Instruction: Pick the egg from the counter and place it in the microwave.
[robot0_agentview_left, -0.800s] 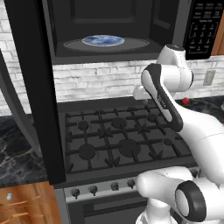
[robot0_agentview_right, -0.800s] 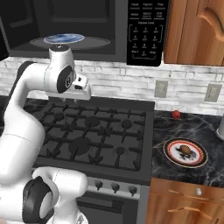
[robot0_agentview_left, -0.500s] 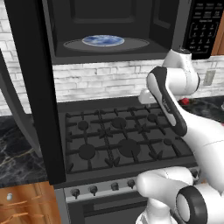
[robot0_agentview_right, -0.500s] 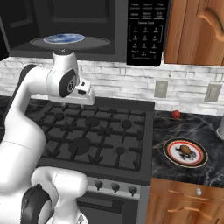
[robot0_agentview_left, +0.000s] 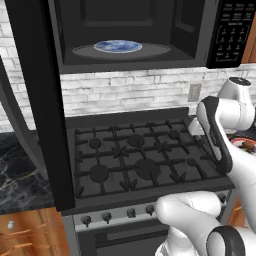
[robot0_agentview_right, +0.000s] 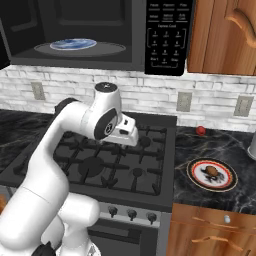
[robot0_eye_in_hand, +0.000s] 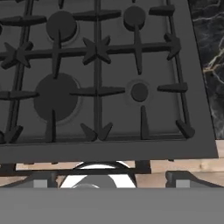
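The microwave (robot0_agentview_right: 90, 35) stands open above the stove (robot0_agentview_right: 110, 160), its cavity free except for the blue-white plate (robot0_agentview_right: 73, 44) on the turntable, with open air between cavity and stove grates. Its door (robot0_agentview_left: 37, 100) hangs wide at the left, walling off that side of the stove. On the right worktop (robot0_agentview_right: 220, 150), a plate of food (robot0_agentview_right: 212, 174) and a small red thing (robot0_agentview_right: 200, 130) take up space near the stove's edge.

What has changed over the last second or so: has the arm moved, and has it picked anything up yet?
The arm has swung steadily to its right across the stove, toward the counter where the plate sits. It has taken hold of nothing. The microwave is open as before with its blue-white plate inside, and the plate and the small red thing on the counter have not moved.
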